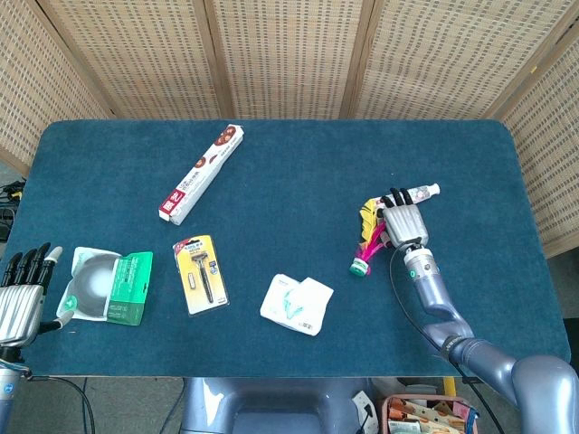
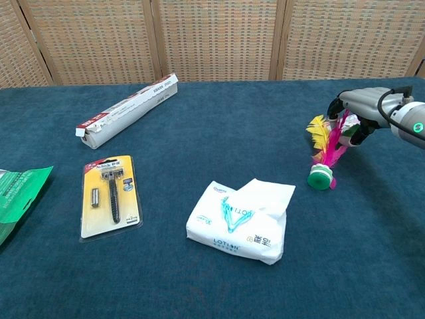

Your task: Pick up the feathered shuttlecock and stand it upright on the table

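The feathered shuttlecock [image 1: 365, 247] has a green base and pink and yellow feathers. It is on the right side of the blue table [image 1: 289, 181], lying on its side, its base [image 2: 319, 178] at or just above the cloth. My right hand [image 1: 404, 220] is over the top of the feathers and pinches them; in the chest view the right hand [image 2: 356, 106] curls around the pink feather tips. My left hand [image 1: 23, 289] hovers off the table's front left corner with its fingers apart, holding nothing.
A small white tube [image 1: 421, 192] lies just behind the right hand. A tissue pack [image 1: 297, 304] sits left of the shuttlecock, then a razor pack [image 1: 201, 274] and a green package [image 1: 109, 287]. A long foil box [image 1: 201, 174] lies at the back left.
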`<state>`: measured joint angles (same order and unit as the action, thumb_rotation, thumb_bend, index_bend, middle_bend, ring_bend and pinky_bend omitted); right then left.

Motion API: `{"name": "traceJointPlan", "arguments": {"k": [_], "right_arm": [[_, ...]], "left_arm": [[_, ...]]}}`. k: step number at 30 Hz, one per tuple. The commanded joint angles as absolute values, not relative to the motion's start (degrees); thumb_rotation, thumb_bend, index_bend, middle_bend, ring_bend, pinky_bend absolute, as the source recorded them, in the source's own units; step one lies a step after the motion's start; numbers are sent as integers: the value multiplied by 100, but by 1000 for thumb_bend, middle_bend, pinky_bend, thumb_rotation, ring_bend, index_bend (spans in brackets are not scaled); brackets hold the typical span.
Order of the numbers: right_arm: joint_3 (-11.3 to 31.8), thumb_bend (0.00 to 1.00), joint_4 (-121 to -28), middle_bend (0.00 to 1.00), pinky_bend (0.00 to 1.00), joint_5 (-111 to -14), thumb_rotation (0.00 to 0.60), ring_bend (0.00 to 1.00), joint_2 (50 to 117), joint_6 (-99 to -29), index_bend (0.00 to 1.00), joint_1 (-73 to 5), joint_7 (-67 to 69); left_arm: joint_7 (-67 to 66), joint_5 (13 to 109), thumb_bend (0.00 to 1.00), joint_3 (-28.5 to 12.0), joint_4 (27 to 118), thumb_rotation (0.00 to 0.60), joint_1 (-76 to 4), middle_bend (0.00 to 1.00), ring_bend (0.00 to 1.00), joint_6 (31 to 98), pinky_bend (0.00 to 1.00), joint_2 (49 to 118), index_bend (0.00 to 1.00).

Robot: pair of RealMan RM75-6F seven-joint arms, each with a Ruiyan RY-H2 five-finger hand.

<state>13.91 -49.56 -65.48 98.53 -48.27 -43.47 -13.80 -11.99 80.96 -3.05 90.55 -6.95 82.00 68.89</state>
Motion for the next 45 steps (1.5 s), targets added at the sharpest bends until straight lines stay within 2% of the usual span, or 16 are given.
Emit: {"name": "traceJointPlan", "arguments": {"k": [1, 8, 14, 24, 30, 34, 38, 45], "right_arm": [[1405, 434, -4990, 204, 0, -6525, 600, 0, 9839, -4876, 557, -4334, -1436], [1396, 440, -4950, 219, 0, -6477, 600, 0, 9885, -4889, 572, -4318, -1506], [1470, 441, -5088, 223, 0, -6577, 600, 0, 9790, -5162, 575, -4338, -1547], [1630, 441, -4990, 223, 0, -6955, 600, 0, 9859, -6476, 575, -4174, -1535], [1514, 441, -4659, 223, 0, -7214, 600, 0, 9975, -6832, 575, -4045, -1213], [1346, 441, -4125, 223, 0, -7549, 600, 0, 10135, -7238, 575, -3963, -962], [1173, 441, -3147, 223, 0, -7909, 600, 0, 10518, -7824, 575, -3865, -468], [1105, 441, -2045, 223, 0, -8024, 600, 0, 10967, -8011, 575, -3793, -14]], "left_arm": [[-1189, 8116, 1, -298, 9065, 600, -689, 0, 0, 8217, 0, 6880, 0], [-1162, 8134, 1, -292, 9075, 600, -680, 0, 0, 8235, 0, 6862, 0], [-1163, 8139, 1, -290, 9068, 600, -685, 0, 0, 8229, 0, 6867, 0], [-1139, 8180, 1, -275, 9091, 600, -678, 0, 0, 8251, 0, 6854, 0], [-1118, 8241, 0, -253, 9125, 600, -671, 0, 0, 8275, 0, 6840, 0], [-1129, 8308, 1, -230, 9144, 600, -657, 0, 0, 8322, 0, 6841, 0], [-1157, 8350, 1, -210, 9164, 600, -650, 0, 0, 8341, 0, 6846, 0], [-1200, 8403, 1, -189, 9182, 600, -645, 0, 0, 8361, 0, 6858, 0]]}}
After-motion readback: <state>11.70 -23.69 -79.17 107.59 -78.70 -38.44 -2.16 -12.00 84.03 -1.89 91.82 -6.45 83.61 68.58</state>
